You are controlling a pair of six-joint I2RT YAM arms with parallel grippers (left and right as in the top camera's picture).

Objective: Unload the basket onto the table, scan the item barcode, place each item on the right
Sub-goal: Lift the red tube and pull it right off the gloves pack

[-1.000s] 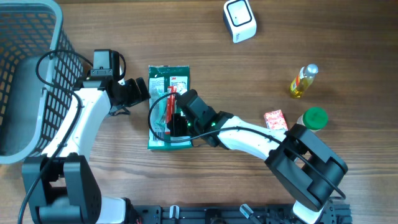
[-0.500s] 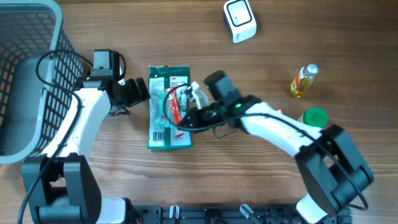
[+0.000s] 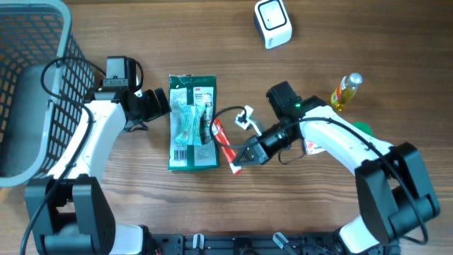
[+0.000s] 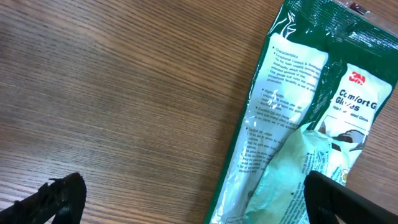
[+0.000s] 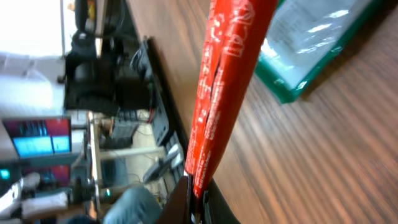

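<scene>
My right gripper (image 3: 241, 157) is shut on the lower end of a flat red packet (image 3: 225, 144), the item, held just right of a green glove package (image 3: 192, 122). In the right wrist view the red packet (image 5: 227, 81) stands up from the pinched jaws of my right gripper (image 5: 198, 205), with the green package (image 5: 311, 43) behind it. No barcode shows on it. A white scanner (image 3: 272, 23) sits at the far edge. My left gripper (image 3: 161, 103) stands open at the green package's left edge; the wrist view of my left gripper (image 4: 200, 202) shows its right finger over the green package (image 4: 298, 124).
A grey wire basket (image 3: 28, 85) fills the left side. At the right stand a yellow oil bottle (image 3: 344, 92), a green-capped jar (image 3: 359, 132) and a small red box (image 3: 313, 136) under my right arm.
My right gripper lifted the red packet off the green package and carried it to the right, swinging the arm round. The left arm has not moved.
</scene>
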